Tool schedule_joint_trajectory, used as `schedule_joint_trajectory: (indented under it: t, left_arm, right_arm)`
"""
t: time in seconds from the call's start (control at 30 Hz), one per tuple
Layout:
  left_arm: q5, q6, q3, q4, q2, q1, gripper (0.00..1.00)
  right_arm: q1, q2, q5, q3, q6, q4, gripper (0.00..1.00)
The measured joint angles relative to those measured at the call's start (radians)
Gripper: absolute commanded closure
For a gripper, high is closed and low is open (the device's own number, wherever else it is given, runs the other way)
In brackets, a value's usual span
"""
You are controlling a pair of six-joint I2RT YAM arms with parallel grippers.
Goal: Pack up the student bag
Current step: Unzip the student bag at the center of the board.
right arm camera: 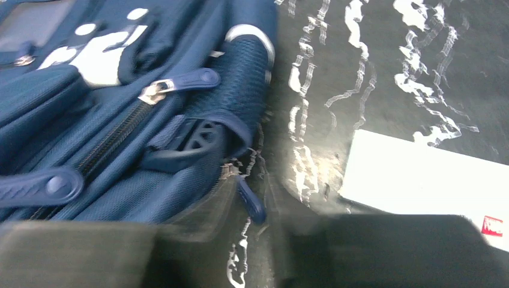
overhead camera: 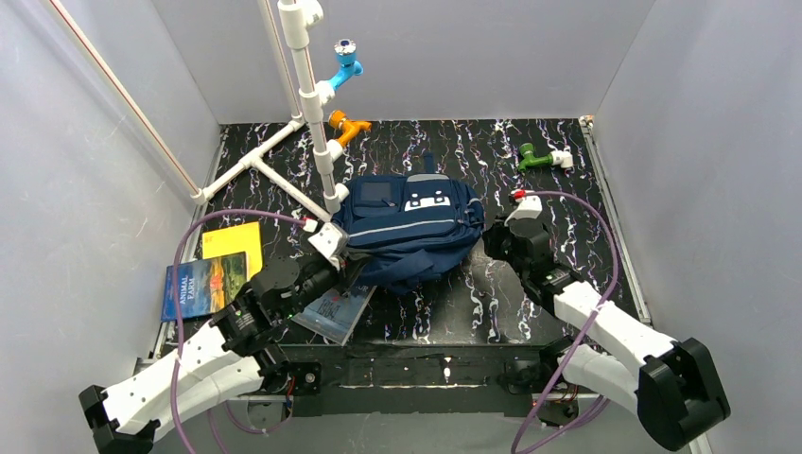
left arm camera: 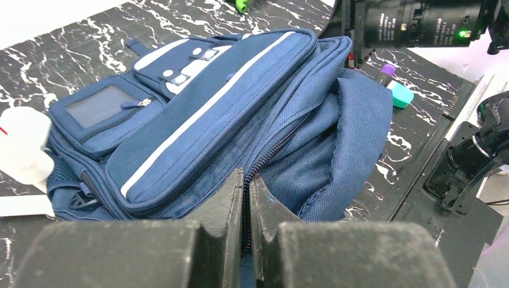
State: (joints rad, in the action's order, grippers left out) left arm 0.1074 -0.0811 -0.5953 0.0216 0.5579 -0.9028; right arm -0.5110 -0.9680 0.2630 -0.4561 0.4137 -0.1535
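Observation:
The navy-blue student bag lies on the black marbled table, front pockets and white dotted patch facing up. My left gripper is at its near left edge. In the left wrist view it is shut on the bag's zip edge at the main opening, and the bag's fabric bulges to the right. My right gripper is at the bag's right side. In the blurred right wrist view it stands a little open, with a blue zip pull between the fingers.
A white pipe frame with blue and orange fittings stands behind the bag, its foot against it. A green fitting lies back right. Three books lie left. A purple-capped dark stick and a teal thing lie beside the bag.

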Motion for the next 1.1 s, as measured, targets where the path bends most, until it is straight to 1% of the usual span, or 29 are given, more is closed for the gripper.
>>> schedule_joint_trajectory:
  t: [0.03, 0.07, 0.17, 0.23, 0.27, 0.33, 0.4, 0.43, 0.5, 0.67, 0.73, 0.83, 0.97, 1.03, 1.1]
  left_arm:
    - [-0.007, -0.007, 0.005, -0.014, 0.012, 0.0, 1.0]
    - [-0.013, -0.014, 0.013, -0.029, 0.021, 0.0, 1.0]
    - [-0.03, -0.037, 0.032, -0.065, 0.054, 0.0, 1.0]
    - [-0.042, -0.047, 0.035, -0.082, 0.085, 0.001, 1.0]
    - [-0.048, -0.051, 0.039, -0.097, 0.101, 0.001, 1.0]
    - [-0.064, -0.051, 0.047, -0.116, 0.134, 0.003, 1.0]
    - [-0.081, -0.048, 0.048, -0.13, 0.167, 0.006, 1.0]
    - [-0.094, -0.043, 0.048, -0.138, 0.187, 0.008, 1.0]
    - [-0.128, -0.032, 0.049, -0.154, 0.227, 0.015, 1.0]
    - [-0.218, -0.01, 0.051, -0.177, 0.285, 0.043, 1.0]
    - [-0.246, -0.004, 0.052, -0.185, 0.293, 0.05, 1.0]
    - [-0.279, 0.005, 0.058, -0.195, 0.298, 0.058, 1.0]
    - [-0.312, 0.014, 0.066, -0.2, 0.299, 0.066, 1.0]
    - [-0.325, 0.018, 0.067, -0.201, 0.299, 0.069, 1.0]
    - [-0.333, 0.021, 0.074, -0.201, 0.299, 0.071, 1.0]
  right_arm:
    - [0.0, -0.018, 0.018, -0.007, -0.015, 0.006, 0.46]
    - [0.001, -0.029, 0.04, -0.019, -0.025, 0.026, 0.41]
    - [0.016, -0.045, 0.077, -0.112, -0.068, 0.172, 0.39]
    - [0.017, -0.041, 0.048, -0.214, -0.096, 0.288, 0.37]
    - [0.014, -0.032, 0.029, -0.256, -0.109, 0.32, 0.36]
    - [0.001, 0.011, -0.036, -0.339, -0.16, 0.376, 0.34]
    - [-0.019, 0.056, -0.123, -0.382, -0.214, 0.394, 0.29]
    - [-0.036, 0.075, -0.178, -0.395, -0.244, 0.393, 0.29]
    - [-0.098, 0.078, -0.294, -0.417, -0.314, 0.394, 0.3]
    - [-0.304, -0.06, -0.375, -0.467, -0.45, 0.439, 0.31]
    - [-0.343, -0.1, -0.402, -0.462, -0.486, 0.468, 0.31]
    - [-0.356, -0.112, -0.429, -0.457, -0.523, 0.481, 0.33]
    - [-0.38, -0.121, -0.39, -0.449, -0.554, 0.467, 0.4]
    - [-0.395, -0.143, -0.328, -0.448, -0.565, 0.458, 0.45]
    - [-0.409, -0.177, -0.283, -0.448, -0.58, 0.441, 0.54]
